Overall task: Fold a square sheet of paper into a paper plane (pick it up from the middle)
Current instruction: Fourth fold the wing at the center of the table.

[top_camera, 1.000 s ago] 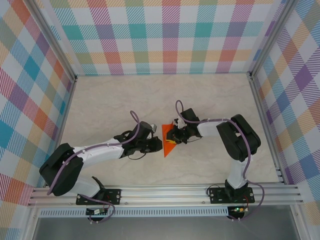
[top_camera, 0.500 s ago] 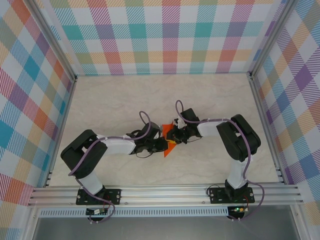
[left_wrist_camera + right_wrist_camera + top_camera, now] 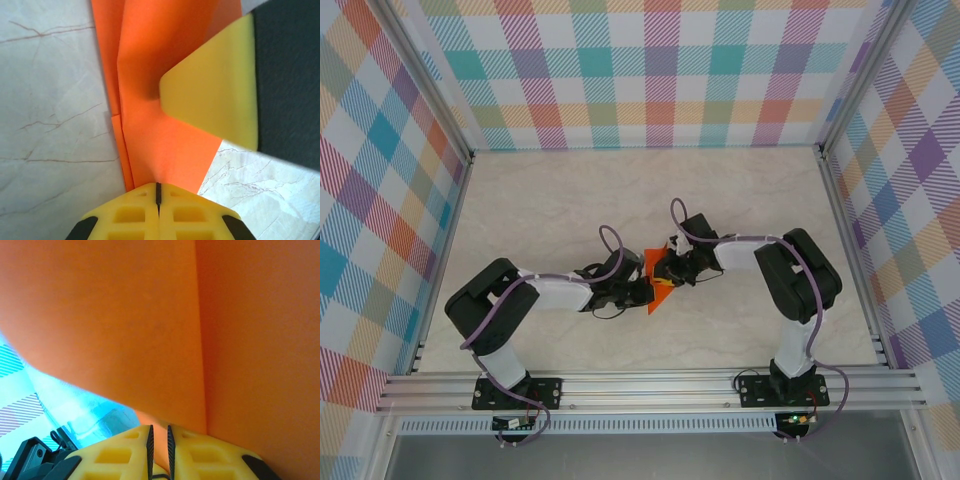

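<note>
The orange sheet of paper (image 3: 659, 294) is folded into a narrow layered shape with creases and sits mid-table between both grippers. In the left wrist view the paper (image 3: 160, 60) lies on the marble, its near end running into my left gripper (image 3: 158, 189), whose jaws are shut on it. One yellow finger of the right gripper (image 3: 215, 95) presses on the paper from the right. In the right wrist view the paper (image 3: 150, 315) is close up, and my right gripper (image 3: 159, 432) is part open at a layer of it. From above, the left gripper (image 3: 642, 292) and right gripper (image 3: 667, 275) nearly touch.
The pale marble table (image 3: 570, 200) has room behind and to both sides of the paper. Checkered walls stand on three sides. An aluminium rail (image 3: 650, 385) with both arm bases runs along the near edge.
The left arm raised its elbow and brought its gripper right, up to the paper's near end, where the jaws shut. The right gripper stayed part open, nearly in place.
</note>
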Controlling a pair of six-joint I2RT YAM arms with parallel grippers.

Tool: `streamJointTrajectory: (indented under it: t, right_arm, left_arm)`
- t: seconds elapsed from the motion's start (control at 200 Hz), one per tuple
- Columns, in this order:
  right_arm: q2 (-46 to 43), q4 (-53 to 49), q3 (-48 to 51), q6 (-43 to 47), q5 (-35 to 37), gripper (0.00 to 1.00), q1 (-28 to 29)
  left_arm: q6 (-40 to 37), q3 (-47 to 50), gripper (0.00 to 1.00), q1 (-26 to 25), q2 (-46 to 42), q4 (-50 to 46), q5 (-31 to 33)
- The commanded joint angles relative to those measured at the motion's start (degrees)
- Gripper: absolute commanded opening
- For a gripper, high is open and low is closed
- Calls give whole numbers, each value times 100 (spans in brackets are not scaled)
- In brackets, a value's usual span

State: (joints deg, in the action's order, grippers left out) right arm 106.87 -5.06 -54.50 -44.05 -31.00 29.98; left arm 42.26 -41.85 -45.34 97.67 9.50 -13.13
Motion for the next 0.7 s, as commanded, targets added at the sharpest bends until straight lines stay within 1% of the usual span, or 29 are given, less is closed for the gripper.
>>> streamJointTrajectory:
  t: [0.0, 0.115, 0.19, 0.255, 0.4, 0.615, 0.7]
  right_arm:
    - [-389, -421, -254, 266, 263, 18, -249]
    - [-632, -467, -292, 435, 194, 17, -299]
    - [-714, -304, -177, 464, -26, 16, -291]
    - [-691, -181, -70, 461, -180, 13, -266]
    - [-531, 69, -1, 441, -411, 11, -122]
    - [-80, 164, -198, 439, -442, 10, 8]
    - [34, 118, -241, 472, -255, 11, 24]
  left_arm:
    - [-242, 283, 0, 8, 169, -896, 447]
    - [-293, 201, 0, 8, 274, -913, 393]
    - [-293, 159, 0, 11, 339, -910, 381]
    - [-280, 164, 0, 16, 367, -848, 347]
    - [-253, 156, 0, 11, 444, -813, 313]
    - [-254, 161, 0, 5, 446, -851, 300]
    - [-266, 192, 0, 11, 417, -888, 329]
